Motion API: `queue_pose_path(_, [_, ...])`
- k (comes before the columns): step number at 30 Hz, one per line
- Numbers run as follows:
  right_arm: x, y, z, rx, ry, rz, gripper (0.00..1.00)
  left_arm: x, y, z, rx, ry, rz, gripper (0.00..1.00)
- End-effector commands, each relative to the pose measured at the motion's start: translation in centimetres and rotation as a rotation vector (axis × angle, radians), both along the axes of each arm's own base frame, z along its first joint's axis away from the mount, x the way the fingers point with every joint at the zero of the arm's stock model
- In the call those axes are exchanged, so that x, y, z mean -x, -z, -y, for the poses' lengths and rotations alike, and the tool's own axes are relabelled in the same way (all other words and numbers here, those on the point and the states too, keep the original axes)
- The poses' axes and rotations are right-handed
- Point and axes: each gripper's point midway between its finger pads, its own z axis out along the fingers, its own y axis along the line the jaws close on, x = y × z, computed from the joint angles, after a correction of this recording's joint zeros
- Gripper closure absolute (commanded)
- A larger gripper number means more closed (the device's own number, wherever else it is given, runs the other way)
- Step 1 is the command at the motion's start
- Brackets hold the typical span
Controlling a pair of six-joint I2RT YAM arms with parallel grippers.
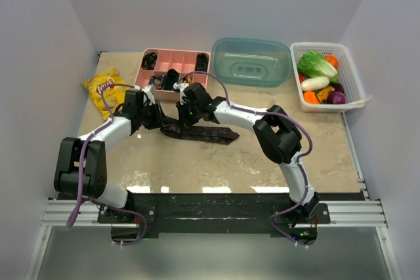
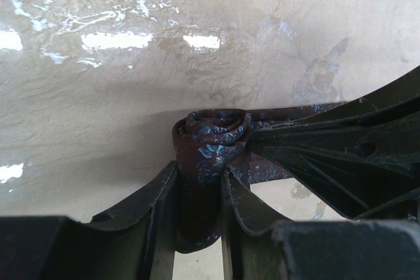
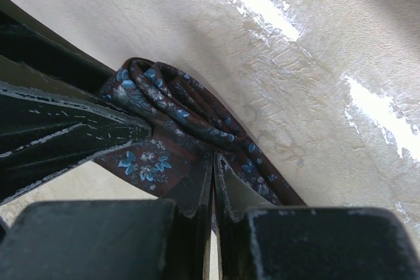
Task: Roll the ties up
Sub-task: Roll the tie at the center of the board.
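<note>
The tie [image 1: 207, 134] is dark maroon with small blue flowers and lies across the middle of the table, its free length running right. Its left end is wound into a small coil [image 2: 213, 137]. My left gripper [image 1: 157, 120] is shut on that coil, with the rolled fabric clamped between its fingers [image 2: 200, 170]. My right gripper [image 1: 188, 113] meets it from the other side. Its jaws are pressed together on a fold of the tie [image 3: 214, 159] beside the coil [image 3: 164, 96]. Each wrist view shows the other gripper's black fingers [image 2: 341, 155] [image 3: 59, 129] touching the coil.
A pink divided tray [image 1: 176, 63] with dark rolled items stands just behind the grippers. A yellow bag [image 1: 104, 87] lies at the back left. A teal container [image 1: 252, 61] and a white basket of vegetables [image 1: 348, 70] stand at the back right.
</note>
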Motion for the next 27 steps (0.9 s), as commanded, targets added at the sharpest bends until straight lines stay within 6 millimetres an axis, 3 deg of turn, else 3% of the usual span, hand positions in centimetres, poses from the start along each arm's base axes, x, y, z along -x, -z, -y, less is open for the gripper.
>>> queue_pose_path(1, [0.5,-3.1,-0.8,-0.053,-0.008,0.018,0.95,-1.4,-2.9,-0.8,-0.122,-0.008,0.073,0.73])
queue_pose_path(9, [0.7,-2.9,-1.1,-0.067,-0.021,0.003,0.95,-1.6,-3.8,-0.4,-0.276,-0.007,0.073,0.73])
queue_pose_path(19, [1.4,-2.3,-2.4,-0.115,-0.053,-0.04,0.95,-1.7,-5.6,2.9,-0.324,0.053,0.122,0.74])
queue_pose_path(27, [2.3,-2.3,-2.8,-0.159,-0.075,-0.087,0.95,-1.4,-5.2,4.5,-0.354,0.095,0.116,0.75])
